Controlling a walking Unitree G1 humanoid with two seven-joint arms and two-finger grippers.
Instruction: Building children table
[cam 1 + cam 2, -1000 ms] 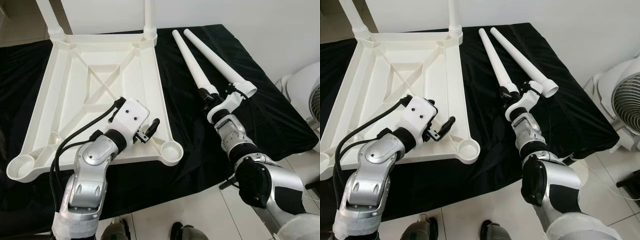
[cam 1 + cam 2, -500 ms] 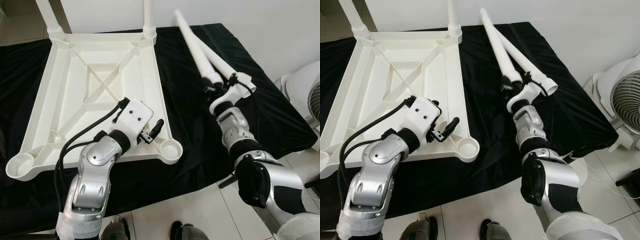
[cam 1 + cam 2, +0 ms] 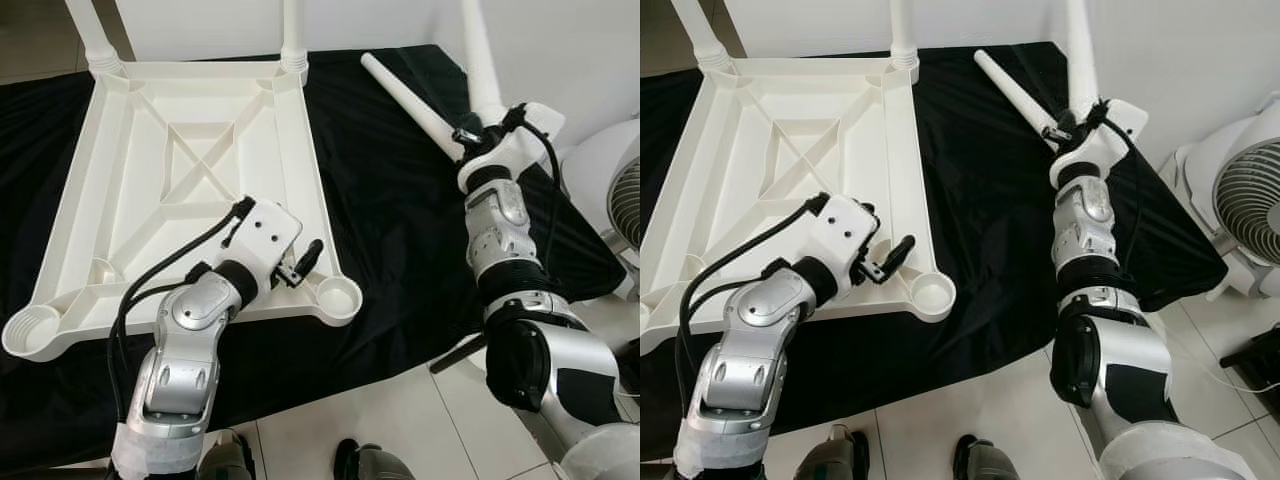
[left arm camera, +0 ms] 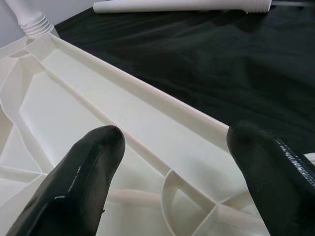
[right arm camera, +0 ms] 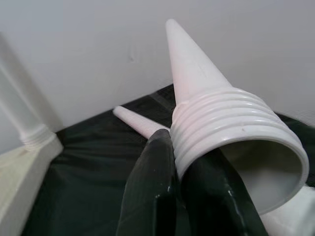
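Fingers of my right gripper (image 5: 192,196) were pinched onto the ribbed, open end of a white table leg (image 3: 478,60), which I held raised off the cloth and standing nearly upright, its narrow tip pointing up past the top of my head view in front of the pale wall. A second loose leg (image 3: 412,100) lay on the black cloth (image 3: 390,200) just beside my right wrist, slanting away toward the far edge of the covered surface. The white tabletop (image 3: 190,190) lay upside down on the cloth to my left, its ribbed underside and crossed braces facing up. Two legs were already standing in its far corner sockets: one at the far left corner (image 3: 88,32) and one at the far right corner (image 3: 292,35). The two near sockets were bare, a round cup at the near right corner (image 3: 338,296) and another at the near left corner (image 3: 27,330). My left gripper (image 3: 300,266) hovered over the near edge of the tabletop, close to the near right socket, its fingers (image 4: 86,172) spread wide with nothing between them; from my left wrist I saw the tabletop's long side rail running between the two black tips. A white fan (image 3: 1245,200) stood on the tiled floor beyond the right end of the cloth.
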